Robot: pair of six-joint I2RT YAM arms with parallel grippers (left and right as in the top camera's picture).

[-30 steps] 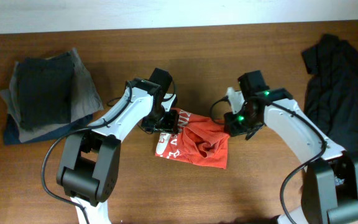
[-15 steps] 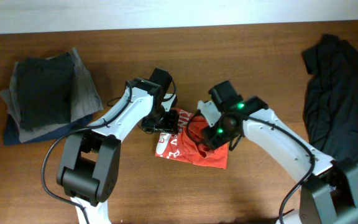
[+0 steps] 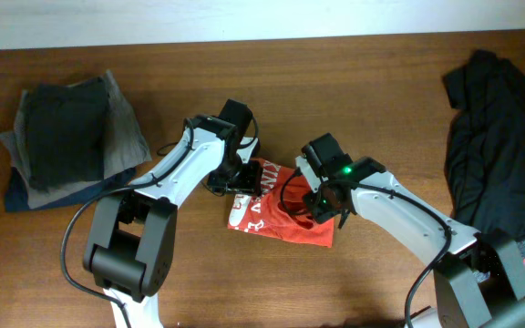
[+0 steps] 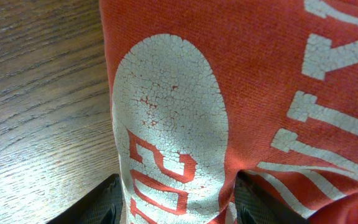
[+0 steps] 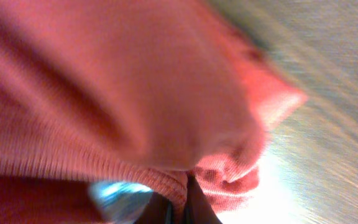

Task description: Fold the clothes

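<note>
The red-orange T-shirt (image 3: pixel 276 219) lies bunched at the table's middle, its white lettering and round emblem (image 4: pixel 173 124) facing up. My left gripper (image 3: pixel 242 178) rests on the shirt's upper left part. In the left wrist view its fingers (image 4: pixel 104 202) stand apart, and the printed cloth lies flat between them at the left gripper (image 4: pixel 182 202). My right gripper (image 3: pixel 322 202) is over the shirt's right half, shut on a ribbed edge of the red cloth (image 5: pixel 104 81); the right gripper (image 5: pixel 179 208) pinches that edge between its dark tips. A black garment (image 3: pixel 495 155) is heaped at the far right.
A stack of folded dark and grey clothes (image 3: pixel 66 137) sits at the far left. Bare brown wood (image 3: pixel 363 100) lies behind the shirt and between it and the black heap. The wall edge runs along the table's back.
My right gripper has shifted slightly over the shirt's right part and has closed on red cloth. The left arm has stayed put.
</note>
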